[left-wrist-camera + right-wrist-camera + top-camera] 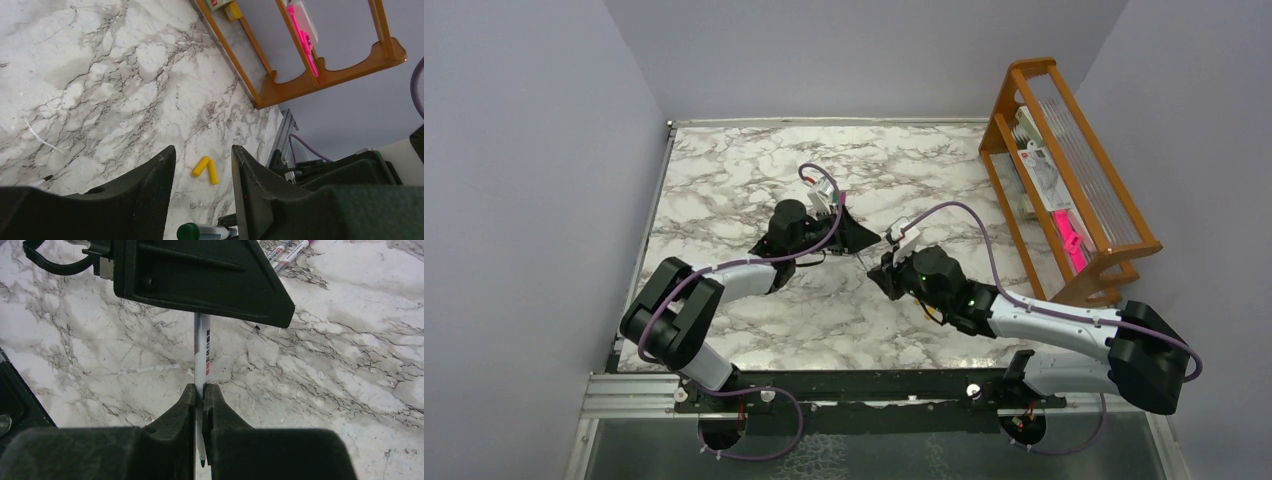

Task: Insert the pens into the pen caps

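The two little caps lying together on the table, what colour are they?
The caps are yellow-orange, clearest in the left wrist view.

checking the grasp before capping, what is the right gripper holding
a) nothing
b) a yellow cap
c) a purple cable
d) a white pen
d: in the right wrist view the right gripper has its fingers shut on the shaft of a white pen.
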